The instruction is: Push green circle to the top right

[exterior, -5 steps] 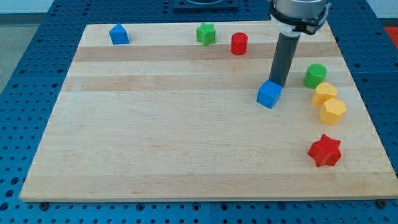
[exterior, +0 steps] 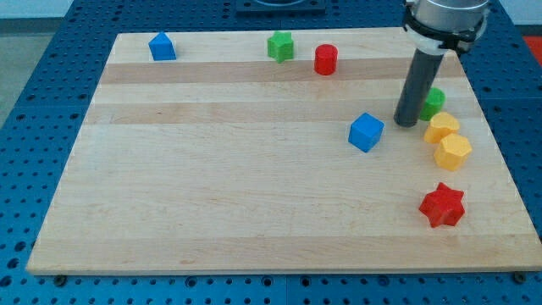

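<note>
The green circle [exterior: 434, 102] sits near the board's right edge, partly hidden behind my rod. My tip [exterior: 406, 124] rests on the board just left of and slightly below the green circle, close to it or touching; I cannot tell which. A blue cube [exterior: 366, 131] lies a short way to the left of my tip, apart from it.
Two yellow blocks [exterior: 441, 128] [exterior: 453, 152] sit just below the green circle. A red star [exterior: 443, 205] lies lower right. A red cylinder [exterior: 326, 59], a green star [exterior: 280, 46] and a blue block [exterior: 162, 47] line the top.
My tip has moved right, away from the blue cube and up to the left side of the green circle. The blue cube has shifted slightly down the board; the other blocks have not visibly moved.
</note>
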